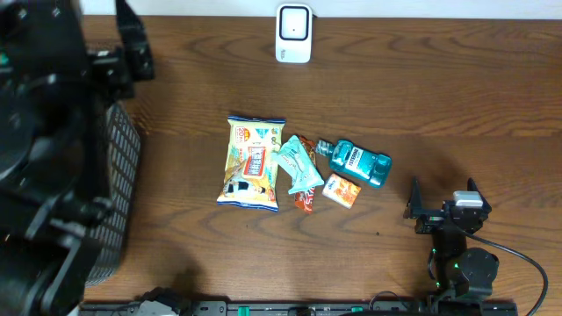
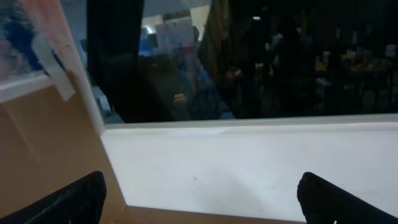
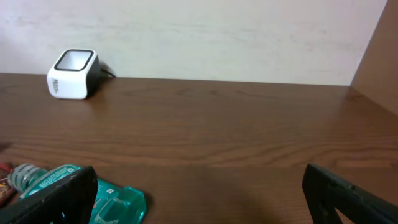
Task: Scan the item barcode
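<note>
The white barcode scanner (image 1: 293,33) stands at the table's far edge, also in the right wrist view as the scanner (image 3: 73,73) at the far left. In the middle lie a yellow snack bag (image 1: 253,162), a mint packet (image 1: 296,165), an orange-red packet (image 1: 305,200), a small orange box (image 1: 342,190) and a teal mouthwash bottle (image 1: 360,162). My right gripper (image 1: 443,188) sits low at the front right, open and empty, with the bottle (image 3: 118,202) just by its left finger. My left gripper (image 2: 199,211) is raised, open and empty, facing a white wall.
A grey mesh basket (image 1: 118,193) stands at the table's left edge, partly hidden by the raised left arm (image 1: 44,132). A cardboard panel (image 3: 379,56) rises at the right side. A cable (image 1: 527,263) trails from the right arm's base.
</note>
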Motion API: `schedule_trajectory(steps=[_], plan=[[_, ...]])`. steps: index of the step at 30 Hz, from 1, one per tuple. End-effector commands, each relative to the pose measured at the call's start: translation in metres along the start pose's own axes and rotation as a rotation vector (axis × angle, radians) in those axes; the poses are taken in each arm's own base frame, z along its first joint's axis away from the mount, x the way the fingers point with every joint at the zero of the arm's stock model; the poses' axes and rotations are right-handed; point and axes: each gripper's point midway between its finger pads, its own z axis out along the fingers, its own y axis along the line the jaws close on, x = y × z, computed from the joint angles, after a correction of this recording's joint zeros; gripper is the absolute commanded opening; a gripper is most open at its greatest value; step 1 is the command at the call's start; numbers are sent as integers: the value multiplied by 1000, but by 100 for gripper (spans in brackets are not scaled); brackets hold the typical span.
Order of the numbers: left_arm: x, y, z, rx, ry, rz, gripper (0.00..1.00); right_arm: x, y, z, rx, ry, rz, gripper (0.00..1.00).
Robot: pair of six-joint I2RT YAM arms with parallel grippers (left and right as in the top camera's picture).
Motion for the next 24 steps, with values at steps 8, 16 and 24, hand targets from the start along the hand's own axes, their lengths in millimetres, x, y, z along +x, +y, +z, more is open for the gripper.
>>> schedule_trajectory(steps=[8, 16, 24], plan=[[14, 40, -56, -41, -82, -43, 98, 1, -2, 0, 6, 4, -4, 99], [22, 68, -98, -65, -181, -160, 98, 1, -2, 0, 6, 4, -4, 99], [13, 114, -162, -122, -327, -343, 98, 1, -2, 0, 6, 4, -4, 99]])
